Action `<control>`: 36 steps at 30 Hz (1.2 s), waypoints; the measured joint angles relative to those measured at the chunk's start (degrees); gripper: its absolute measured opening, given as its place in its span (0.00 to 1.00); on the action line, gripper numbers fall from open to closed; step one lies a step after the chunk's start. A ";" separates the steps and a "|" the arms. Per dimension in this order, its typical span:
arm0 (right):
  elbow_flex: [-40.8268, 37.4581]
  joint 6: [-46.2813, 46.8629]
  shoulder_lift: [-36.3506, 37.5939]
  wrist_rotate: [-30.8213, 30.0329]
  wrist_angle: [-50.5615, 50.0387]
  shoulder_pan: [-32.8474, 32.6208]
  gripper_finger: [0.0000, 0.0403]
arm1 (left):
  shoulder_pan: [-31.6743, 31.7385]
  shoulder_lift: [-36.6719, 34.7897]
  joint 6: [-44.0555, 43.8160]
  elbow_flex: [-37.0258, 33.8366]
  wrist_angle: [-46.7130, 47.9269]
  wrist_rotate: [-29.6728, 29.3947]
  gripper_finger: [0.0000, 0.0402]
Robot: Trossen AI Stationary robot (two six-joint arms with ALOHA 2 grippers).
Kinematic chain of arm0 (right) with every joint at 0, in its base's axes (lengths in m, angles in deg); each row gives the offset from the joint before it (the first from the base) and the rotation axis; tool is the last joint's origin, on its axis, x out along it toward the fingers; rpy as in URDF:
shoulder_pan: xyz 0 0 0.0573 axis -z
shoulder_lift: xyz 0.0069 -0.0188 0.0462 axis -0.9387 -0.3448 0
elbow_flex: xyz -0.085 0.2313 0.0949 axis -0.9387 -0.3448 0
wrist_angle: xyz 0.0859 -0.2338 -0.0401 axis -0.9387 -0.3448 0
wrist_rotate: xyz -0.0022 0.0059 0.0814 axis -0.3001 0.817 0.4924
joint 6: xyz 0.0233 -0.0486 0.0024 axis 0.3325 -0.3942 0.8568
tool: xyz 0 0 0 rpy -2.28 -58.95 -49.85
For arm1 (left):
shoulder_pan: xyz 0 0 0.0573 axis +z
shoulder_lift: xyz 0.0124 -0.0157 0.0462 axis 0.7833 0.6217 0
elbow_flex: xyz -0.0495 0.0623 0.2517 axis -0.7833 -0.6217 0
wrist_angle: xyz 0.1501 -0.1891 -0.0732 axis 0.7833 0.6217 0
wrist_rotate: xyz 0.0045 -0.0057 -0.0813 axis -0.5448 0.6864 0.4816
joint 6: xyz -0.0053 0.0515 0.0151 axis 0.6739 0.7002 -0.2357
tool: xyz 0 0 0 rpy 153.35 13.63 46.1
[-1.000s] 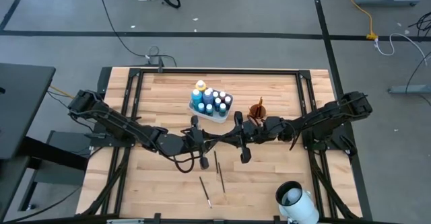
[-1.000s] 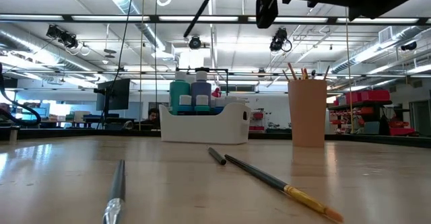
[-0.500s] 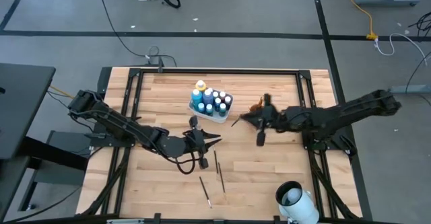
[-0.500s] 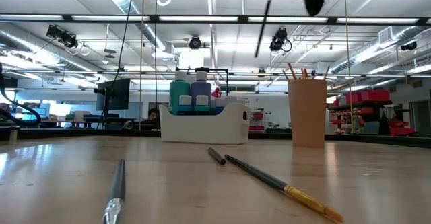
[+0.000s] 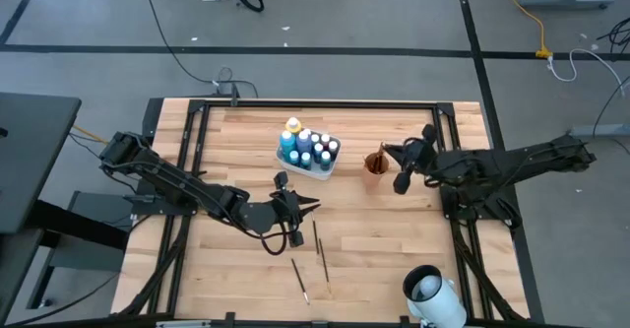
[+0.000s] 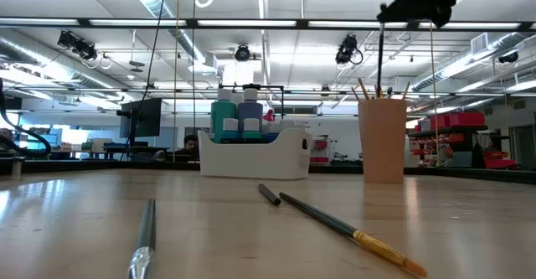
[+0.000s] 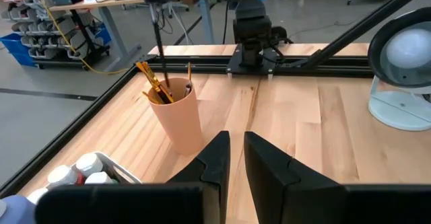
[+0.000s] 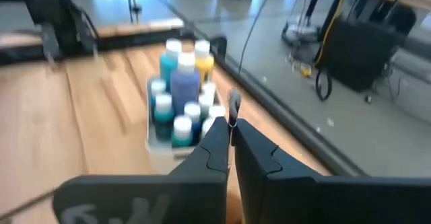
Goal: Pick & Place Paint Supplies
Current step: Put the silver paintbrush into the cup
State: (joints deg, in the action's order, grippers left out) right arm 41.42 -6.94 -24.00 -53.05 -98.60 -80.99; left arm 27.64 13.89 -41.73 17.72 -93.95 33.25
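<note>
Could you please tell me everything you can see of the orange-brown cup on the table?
The cup is a plain, smooth, matte orange-brown tumbler, slightly tapered, upright on the wooden table, right of the white tray and apart from it. Several brushes stand in it, tips above the rim. The right gripper holds another brush vertically just above it.

You had one camera looking straight down, one level at tabletop height; both caught the cup.
</note>
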 joint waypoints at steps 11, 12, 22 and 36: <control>-6.13 2.03 -5.62 4.47 2.76 0.00 0.06 | 0.12 0.00 -2.93 0.00 1.56 0.93 0.10; -6.52 2.20 -5.87 5.25 3.05 0.00 0.07 | 0.12 0.00 -3.70 0.00 2.29 1.71 0.10; -8.29 -1.63 -6.21 4.35 9.92 -0.02 0.25 | 0.10 0.00 -14.15 0.00 8.96 4.69 0.09; -8.29 -7.49 -6.23 34.32 35.12 -0.34 0.32 | -0.01 0.00 -9.40 -0.02 10.84 15.48 0.08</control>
State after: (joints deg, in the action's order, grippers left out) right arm 33.13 -14.42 -30.23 -18.73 -63.48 -81.33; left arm 27.63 13.89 -51.13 17.70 -83.11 48.74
